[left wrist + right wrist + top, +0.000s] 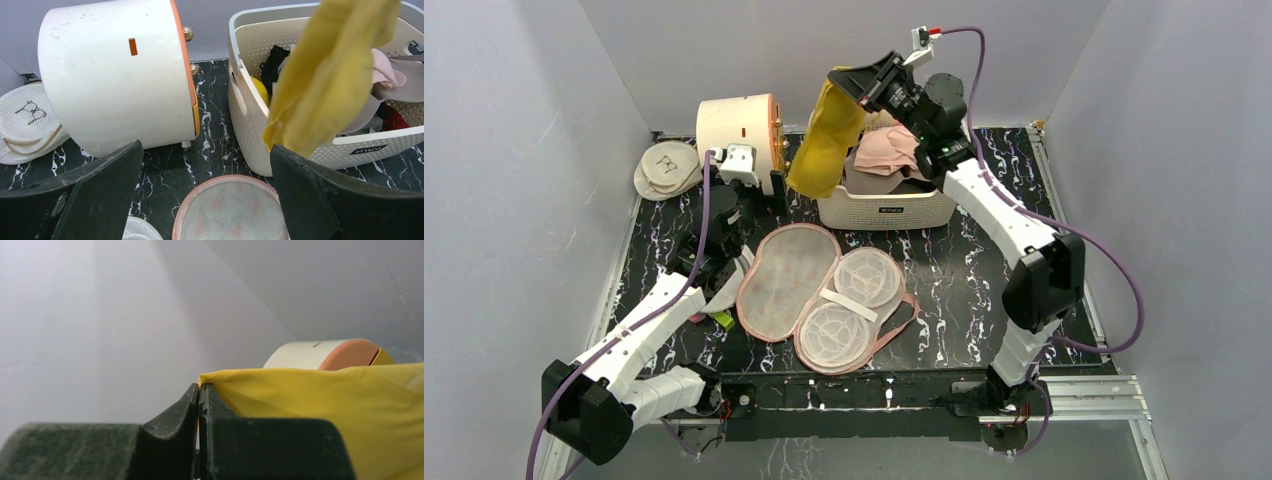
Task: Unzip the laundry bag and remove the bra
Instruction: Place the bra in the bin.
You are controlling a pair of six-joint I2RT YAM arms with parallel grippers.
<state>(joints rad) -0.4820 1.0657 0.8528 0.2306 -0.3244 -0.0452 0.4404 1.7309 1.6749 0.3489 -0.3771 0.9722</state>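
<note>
- Mesh discs (667,168), white and round, stacked at the upper left of the top view against the back wall (a small bra sketch printed on the top one).
- Just right of them, a white drum (736,125) with an orange rim, lying on its side on the black marbled table (969,290).
- Left gripper (206,197) just below the drum in the top view, jaws spread wide with nothing between them, above the far left edge of the bag and pointed toward drum and basket.
- Laundry bag (786,282) at the centre of the top view, unzipped and spread flat on the table. Plain pink-rimmed half on the left, and on the right the other half carrying two white mesh domes (852,303). Pink strap (902,322) curling off the lower right edge.
- Yellow garment (827,140) hanging above centre, pinched at its top corner, lower end dangling at the left corner of the basket.
- White perforated basket (886,212) behind the bag, holding pink, black and red clothing.
- Right gripper (200,390) at the upper middle of the top view, high over the basket, jaws closed tight on the garment's top edge.
</note>
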